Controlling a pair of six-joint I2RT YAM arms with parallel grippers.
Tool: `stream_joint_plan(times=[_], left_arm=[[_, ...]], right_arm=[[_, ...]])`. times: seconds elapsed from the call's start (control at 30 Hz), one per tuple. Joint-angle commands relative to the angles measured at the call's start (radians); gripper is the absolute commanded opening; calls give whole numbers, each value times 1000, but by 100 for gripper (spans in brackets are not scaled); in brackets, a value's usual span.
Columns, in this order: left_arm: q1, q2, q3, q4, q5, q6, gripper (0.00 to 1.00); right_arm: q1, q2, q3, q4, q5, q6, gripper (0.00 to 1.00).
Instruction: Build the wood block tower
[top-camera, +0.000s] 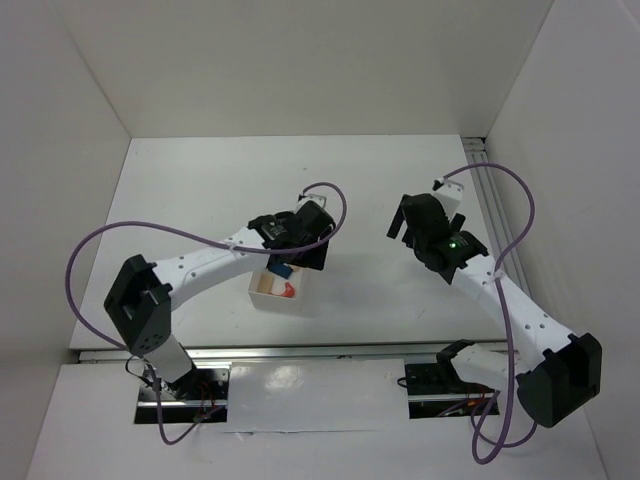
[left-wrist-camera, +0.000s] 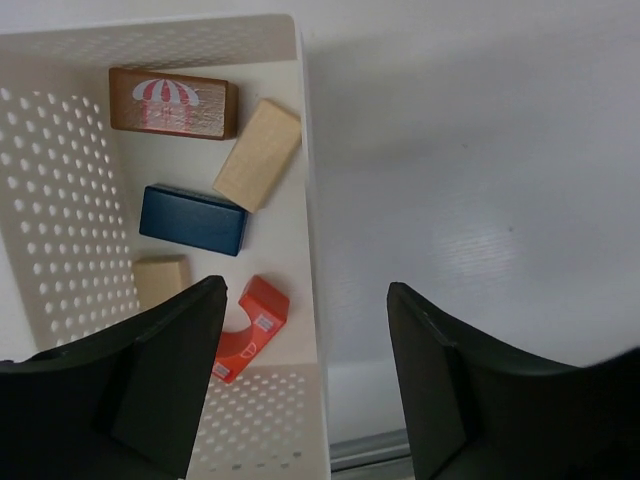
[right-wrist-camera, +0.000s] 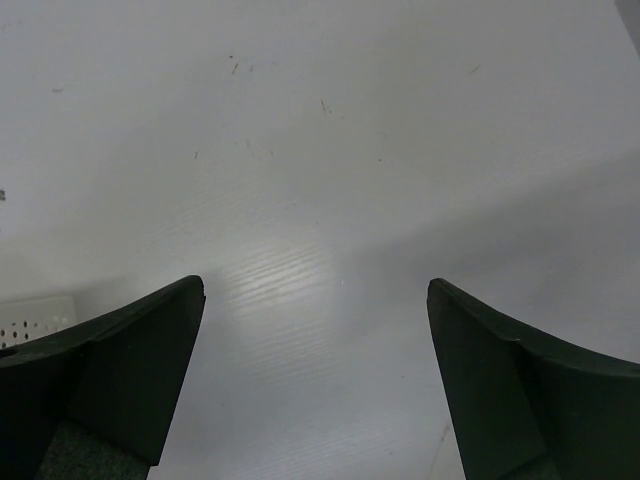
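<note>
**Overhead view.** Item: white plastic tub (top-camera: 268, 297) on the white desk (top-camera: 200, 190), just ahead of the left arm. Contents: wooden blocks (top-camera: 287, 289), none stacked, so the tower is judged not begun. The left hand (top-camera: 285, 262) hangs directly over the tub. The right hand (top-camera: 404, 224) is well apart to the right, over the desk. The left is plainly the nearer.

**Left wrist view.** Tub walls are thin and pierced with rows of small holes; the floor is smooth. Five blocks lie flat and loose:
- a brown block (left-wrist-camera: 173, 103) printed with a red-and-white umbrella, at the far end
- a pale long block (left-wrist-camera: 257, 155) of bare wood, on a slant close to the right wall
- a blue block (left-wrist-camera: 192, 220), painted
- a small pale block (left-wrist-camera: 160, 275)
- an orange-red arch block (left-wrist-camera: 250, 328), nearest the hand

Left hand: fingers spread, gripping nothing and straddling the tub's right wall, one finger (left-wrist-camera: 165, 390) inside the tub and the other outside over the desk. The arch block lies just beside the inner finger's tip, its long axis diagonal to the line between the fingers. Judgement: the hand would need to shift inward and turn to take it.

**Right wrist view.** Right hand (right-wrist-camera: 315, 290): fingers spread wide, nothing held, smooth matt desk beneath. A corner of the tub shows at the left edge.
</note>
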Motion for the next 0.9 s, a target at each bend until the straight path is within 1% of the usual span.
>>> stream_joint_plan(times=[0.0,0.07,0.17,0.2,0.27,0.3,0.33,0.37,0.4,0.47,0.57,0.6,0.63,0.7,0.73,0.77,0.8,0.87], left_arm=[[8,58,15,19,9,-51,77],[8,85,6,31,23,-51,72],[8,110,6,60,34,-61,55],[8,131,6,60,34,-50,46],[8,151,25,60,34,-39,37],[8,164,36,51,34,-39,29],[8,173,53,35,34,-39,18],[8,185,91,15,34,-39,0],[8,185,111,-17,43,-39,0],[8,153,147,-18,86,-7,0],[31,131,235,-6,208,45,0],[43,131,286,7,262,57,0],[55,131,311,20,367,68,0],[106,168,358,69,477,68,0],[124,206,402,91,606,68,0],[159,226,420,115,674,68,0],[178,248,433,179,807,50,0],[227,306,443,276,932,1,0]], right_arm=[[0,14,-19,-22,14,12,100],[0,23,-19,-22,14,24,100],[0,32,-19,-22,14,24,100],[0,32,-19,-22,14,24,100],[0,32,-19,-22,14,24,100],[0,32,-19,-22,14,24,100],[0,32,-10,-33,25,24,100],[0,23,-9,-48,25,24,100],[0,23,15,-48,37,24,100],[0,12,33,-82,57,14,100],[0,-12,67,-105,69,-6,100],[0,-28,67,-105,80,-20,100],[-10,-37,93,-105,80,-20,100],[-10,-49,116,-123,80,-43,100],[-10,-58,144,-123,69,-43,100],[-10,-58,158,-151,69,-52,100],[-10,-69,170,-166,80,-43,100],[-10,-92,194,-185,89,-43,100]])
